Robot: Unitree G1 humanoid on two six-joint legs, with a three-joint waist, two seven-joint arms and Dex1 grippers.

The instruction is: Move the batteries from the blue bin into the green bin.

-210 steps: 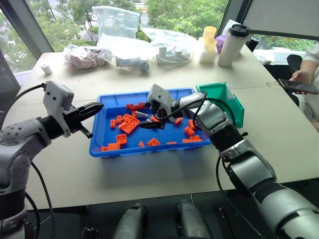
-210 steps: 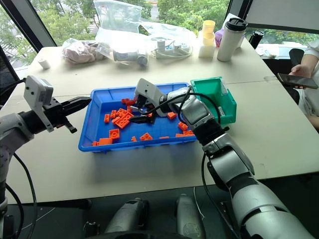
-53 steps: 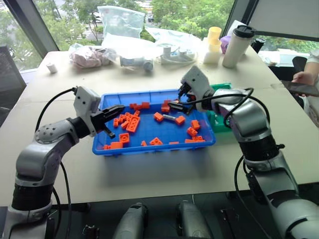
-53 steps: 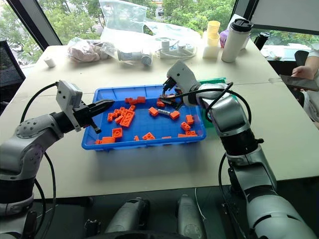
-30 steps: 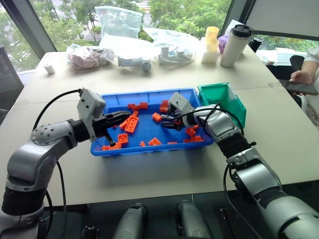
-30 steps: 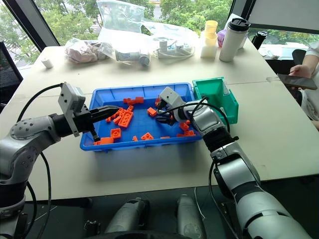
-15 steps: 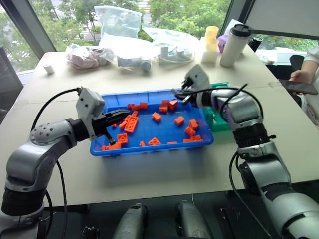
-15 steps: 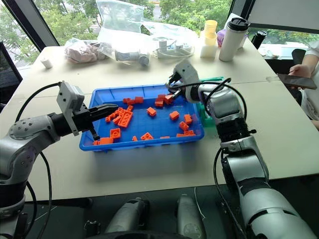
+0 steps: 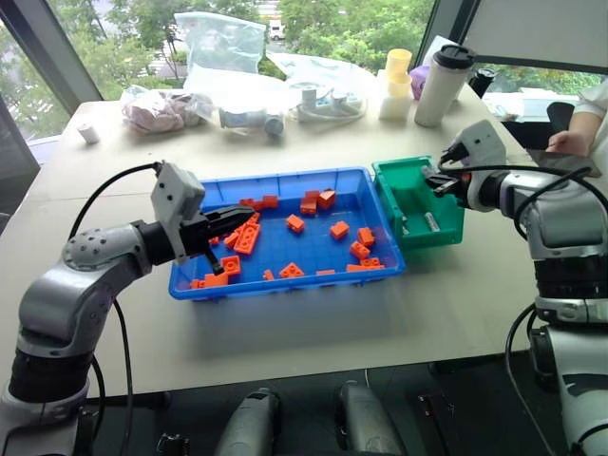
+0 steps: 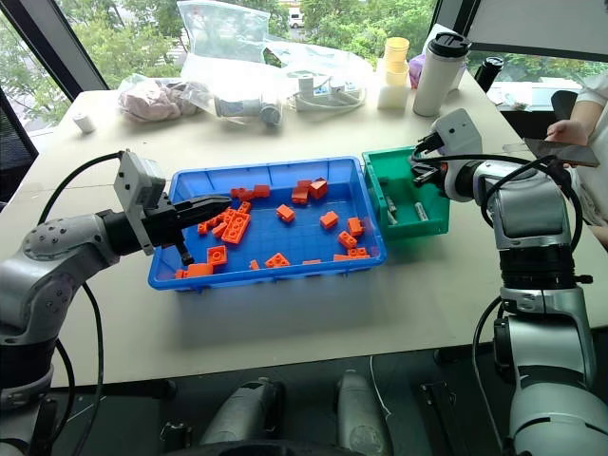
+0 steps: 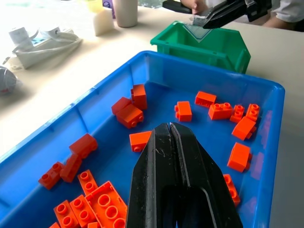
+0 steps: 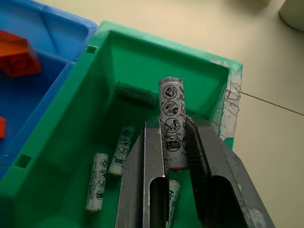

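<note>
Right claw (image 12: 173,156) gripping battery (image 12: 171,121), hovering above green bin (image 9: 394,190) for drop onto batteries lying inside. Left claw (image 11: 169,130) pinched closed, idling over blue bin (image 9: 375,275), seemingly only bricks (image 9: 340,229) remaining.

No words or numbers could be read; only small round warning symbols stood in a column on the battery (image 12: 171,118) gripped in the claw (image 12: 172,142).

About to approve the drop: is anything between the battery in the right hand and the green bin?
Nothing visible. The right hand holds the silvery-white cylindrical battery above the open teal-green plastic bin, where other batteries already lie.
</note>
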